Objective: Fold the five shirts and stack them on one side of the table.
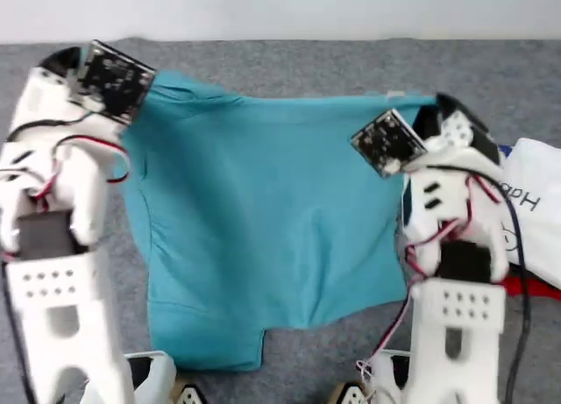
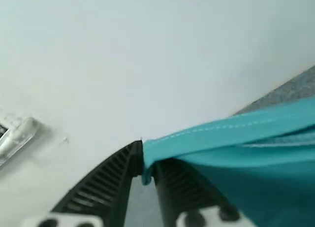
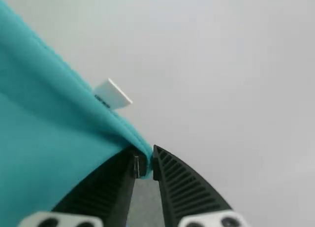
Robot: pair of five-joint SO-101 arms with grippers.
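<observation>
Shirt (image 1: 263,229), teal, held up over the middle of the grey table (image 1: 307,67) between the two arms, far edge pinched at both corners. Left gripper (image 2: 142,174) clamped on the stitched hem at one corner, cloth bunched between the ribbed black fingers (image 2: 108,180). Right gripper (image 3: 145,165) clenched on the other corner, just beside a small white tag (image 3: 112,95). Past the right arm, at the table's edge: white shirt (image 1: 536,198), something red (image 1: 530,287) against its near side.

White plastic arms (image 1: 54,246) with black motors (image 1: 44,233), red and black cables (image 1: 83,145) and black ribbed gripper fingers (image 2: 106,182)
</observation>
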